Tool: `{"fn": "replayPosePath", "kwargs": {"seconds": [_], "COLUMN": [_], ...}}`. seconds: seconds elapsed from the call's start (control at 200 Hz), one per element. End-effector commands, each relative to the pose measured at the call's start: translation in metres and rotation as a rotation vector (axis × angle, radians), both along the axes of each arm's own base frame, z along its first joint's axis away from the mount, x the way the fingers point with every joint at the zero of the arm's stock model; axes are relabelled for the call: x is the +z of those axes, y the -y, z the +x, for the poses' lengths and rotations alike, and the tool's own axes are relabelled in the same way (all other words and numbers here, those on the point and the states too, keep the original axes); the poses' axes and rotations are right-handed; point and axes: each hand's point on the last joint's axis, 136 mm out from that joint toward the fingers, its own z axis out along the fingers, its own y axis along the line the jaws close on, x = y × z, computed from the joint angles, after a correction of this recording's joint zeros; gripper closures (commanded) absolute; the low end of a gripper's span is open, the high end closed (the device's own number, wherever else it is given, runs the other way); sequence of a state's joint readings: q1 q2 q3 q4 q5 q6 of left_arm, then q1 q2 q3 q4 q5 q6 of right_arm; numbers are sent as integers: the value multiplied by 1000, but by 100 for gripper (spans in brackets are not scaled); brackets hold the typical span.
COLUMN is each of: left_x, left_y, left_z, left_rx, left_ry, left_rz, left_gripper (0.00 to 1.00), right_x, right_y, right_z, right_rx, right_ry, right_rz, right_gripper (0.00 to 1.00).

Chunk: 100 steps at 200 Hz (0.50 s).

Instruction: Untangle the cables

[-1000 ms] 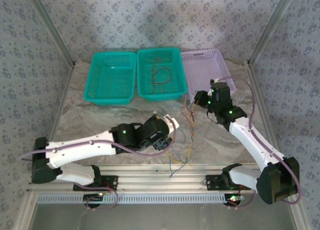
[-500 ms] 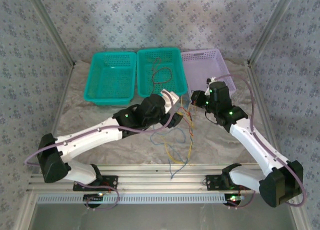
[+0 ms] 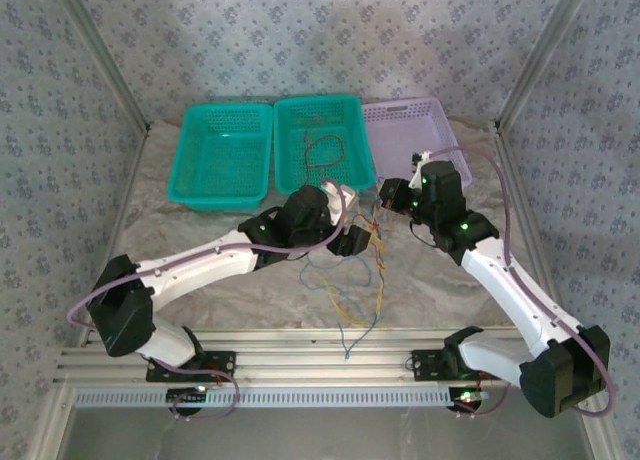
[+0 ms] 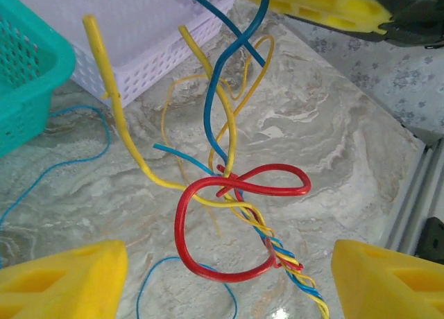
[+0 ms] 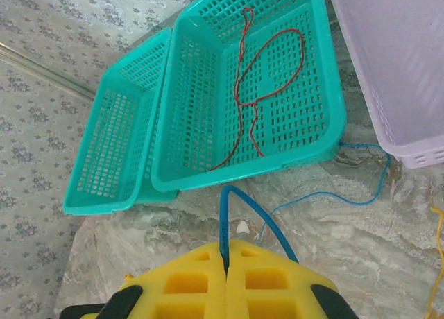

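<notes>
Cables (image 4: 223, 185), red, yellow and blue, hang tangled over the middle of the table (image 3: 435, 285), trailing toward its near edge. The right gripper (image 5: 225, 260) is clamped tight on a blue cable (image 5: 223, 218). The left gripper (image 4: 225, 277) is spread wide around the tangle, gripping nothing. A red cable (image 5: 239, 90) lies in the middle basket (image 5: 243, 175).

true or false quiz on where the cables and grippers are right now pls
1. The right gripper is shut on a blue cable. True.
2. A red cable lies in the lilac basket. False: it lies in the middle teal basket.
3. The left gripper is clamped on the red loop. False: its pads stand wide apart, with the loop between them and untouched.
4. The tangle twists red, yellow and blue strands together. True.
</notes>
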State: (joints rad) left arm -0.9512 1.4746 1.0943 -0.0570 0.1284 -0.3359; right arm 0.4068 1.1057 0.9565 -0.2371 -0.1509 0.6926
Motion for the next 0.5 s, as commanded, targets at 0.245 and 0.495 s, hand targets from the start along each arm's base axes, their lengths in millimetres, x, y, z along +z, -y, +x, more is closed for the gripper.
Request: {"fn": "replayPosePath", "kwargs": {"seconds": [0.245, 0.495], "left_x": [15, 16], "left_y": [17, -4], "left_z": [5, 3], "left_rx": [-24, -7], "left_ry": [-76, -92], "left_rz": [-154, -141], "left_gripper": [66, 100], "right_x": [30, 29], "right_y": [-8, 25], "right_z": [-5, 3], "right_rx": [26, -80], "right_ry": [49, 39], "right_rz": [81, 68], "right_gripper": [100, 100]}}
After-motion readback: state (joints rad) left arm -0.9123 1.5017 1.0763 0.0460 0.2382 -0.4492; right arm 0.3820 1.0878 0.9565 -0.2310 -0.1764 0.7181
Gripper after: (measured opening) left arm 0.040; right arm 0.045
